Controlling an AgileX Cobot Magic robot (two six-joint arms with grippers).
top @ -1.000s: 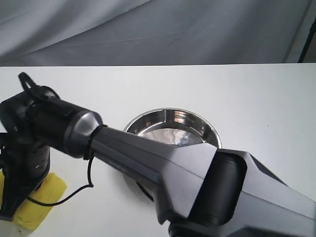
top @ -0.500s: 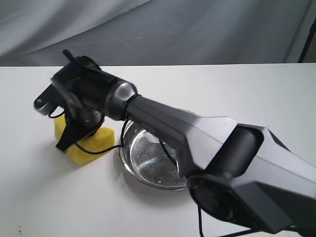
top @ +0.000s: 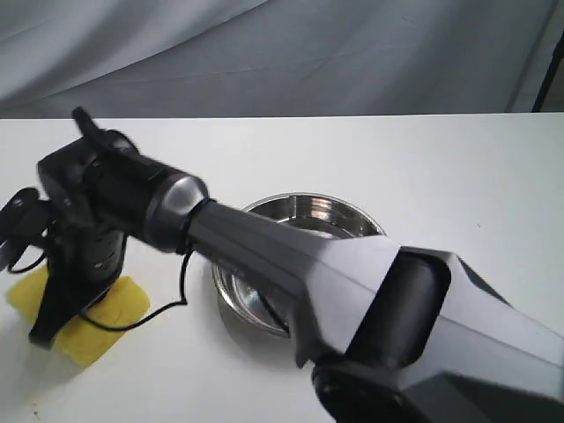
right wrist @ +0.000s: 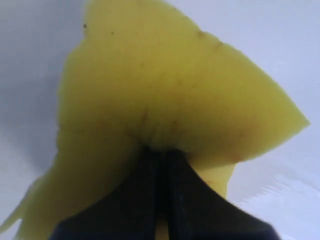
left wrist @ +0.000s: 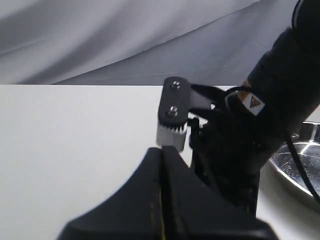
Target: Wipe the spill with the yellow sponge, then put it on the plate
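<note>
The yellow sponge [top: 110,308] is pressed flat on the surface [top: 441,176] beside the plate [top: 308,201], likely mid-wipe; no spill shows. Left wrist view: the left pincer [left wrist: 161,160] is closed and empty. Right wrist view: the right pincer [right wrist: 161,157] pinches the sponge, which next needs lifting onto the plate.

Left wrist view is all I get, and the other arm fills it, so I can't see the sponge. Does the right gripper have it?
Observer: Yes. The right wrist view shows the right gripper shut on the yellow sponge.
Operator: On the plate yet?
Observer: No. The exterior view shows it on the table, left of the plate and apart from it.
Operator: Is the plate free?
Observer: What shows of it holds nothing; the right arm hides its near side.
</note>
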